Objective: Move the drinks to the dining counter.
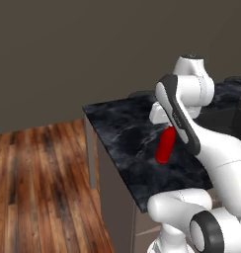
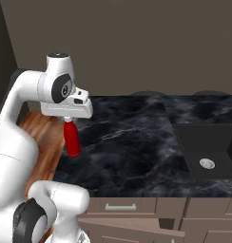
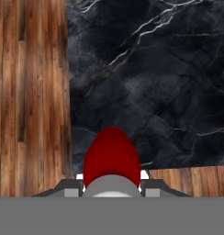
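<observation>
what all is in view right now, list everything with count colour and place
red bottle: one, red, hanging from the gripper over the counter near its corner
dining counter: one, black marble with white veins, free corner toward the wood floor
sink: one, dark basin with a round metal drain, set in the worktop at right
drawers: taupe fronts with a metal handle, under the worktop
wood floor: brown planks, left of the counter
wall: grey-brown, behind
gripper: one, shut on the red bottle's top
</observation>
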Motion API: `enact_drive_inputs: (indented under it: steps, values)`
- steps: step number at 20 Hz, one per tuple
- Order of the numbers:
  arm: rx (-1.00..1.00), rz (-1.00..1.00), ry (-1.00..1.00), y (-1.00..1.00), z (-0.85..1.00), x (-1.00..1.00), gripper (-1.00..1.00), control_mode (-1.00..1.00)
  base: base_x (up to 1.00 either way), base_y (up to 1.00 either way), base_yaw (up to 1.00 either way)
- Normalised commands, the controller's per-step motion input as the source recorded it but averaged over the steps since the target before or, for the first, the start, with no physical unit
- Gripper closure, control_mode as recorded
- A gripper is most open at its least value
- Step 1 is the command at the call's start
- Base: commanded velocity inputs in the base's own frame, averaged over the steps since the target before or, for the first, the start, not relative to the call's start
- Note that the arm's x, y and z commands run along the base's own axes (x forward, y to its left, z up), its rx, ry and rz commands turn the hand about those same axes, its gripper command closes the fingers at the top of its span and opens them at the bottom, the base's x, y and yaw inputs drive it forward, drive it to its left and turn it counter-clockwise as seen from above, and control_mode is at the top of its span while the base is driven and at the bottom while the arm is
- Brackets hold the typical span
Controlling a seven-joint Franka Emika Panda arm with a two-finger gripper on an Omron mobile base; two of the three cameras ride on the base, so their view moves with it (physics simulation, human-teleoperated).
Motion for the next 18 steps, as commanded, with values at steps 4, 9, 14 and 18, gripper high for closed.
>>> enact_drive_inputs:
  steps: [4,9,14,18]
  values:
    - [0.00,0.00,0.08,0.00,0.00,0.62,1.00,-1.00,0.00,0.00,0.00]
    - [-0.04,0.00,0.01,0.00,-0.12,0.62,1.00,-1.00,0.00,0.00,0.00]
    - [-0.06,-0.03,0.01,-0.08,-0.20,0.59,1.00,-1.00,0.00,0.00,0.00]
    - [0.00,-0.03,0.00,0.00,-0.39,0.39,1.00,-1.00,0.00,0.00,0.00]
